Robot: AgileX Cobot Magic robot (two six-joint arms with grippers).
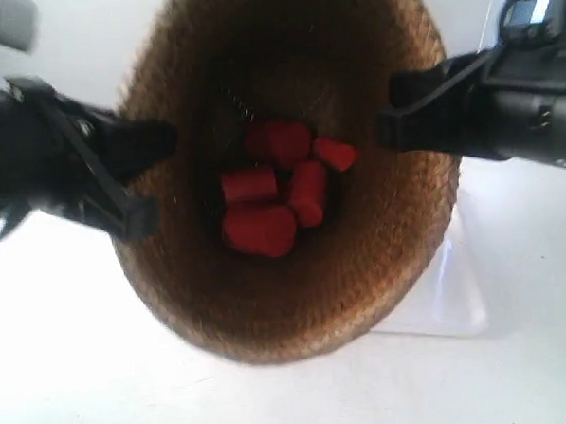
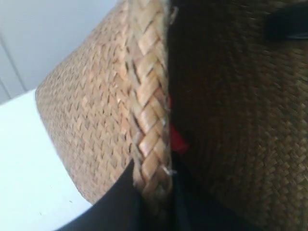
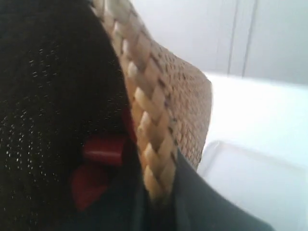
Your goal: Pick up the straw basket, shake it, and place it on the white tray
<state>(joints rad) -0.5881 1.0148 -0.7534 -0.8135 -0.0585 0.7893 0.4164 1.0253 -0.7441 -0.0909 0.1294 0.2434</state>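
Holding looks OK for now, risks per view:

Exterior: basket [image 1: 297, 306] fills the frame, mouth toward the camera, and reads as lifted off the bench [image 1: 73, 375]. I can't confirm clearance under its base. The arm at the exterior view's left [image 1: 52, 158] and the arm at the exterior view's right [image 1: 496, 106] each pinch the rim on opposite sides. Loose red pieces [image 1: 277, 193] sit at the bottom of the basket. Tray [image 1: 459, 307] is only partly visible, beyond the basket wall on the right-arm side and mostly hidden by it. Risk: a hard shake with the mouth tilted throws the pieces out. The set-down is near blind, so the base could land on the tray's lip or half off it.

Left wrist: left jaws clamped on the braided rim [image 2: 149, 96], one finger [image 2: 115, 207] outside the basket and one inside. The bite is on the braid only. Risk: straw flexes, so the rim could slide out under shake loads.

Right wrist: right jaws clamped on the rim the same way, outer finger [image 3: 211, 207] against the wall, tray just beside the basket. Risk: if the arms move out of sync, the rim twists or stretches and one grip pops. The basket would then swing from the other grip and dump its load.
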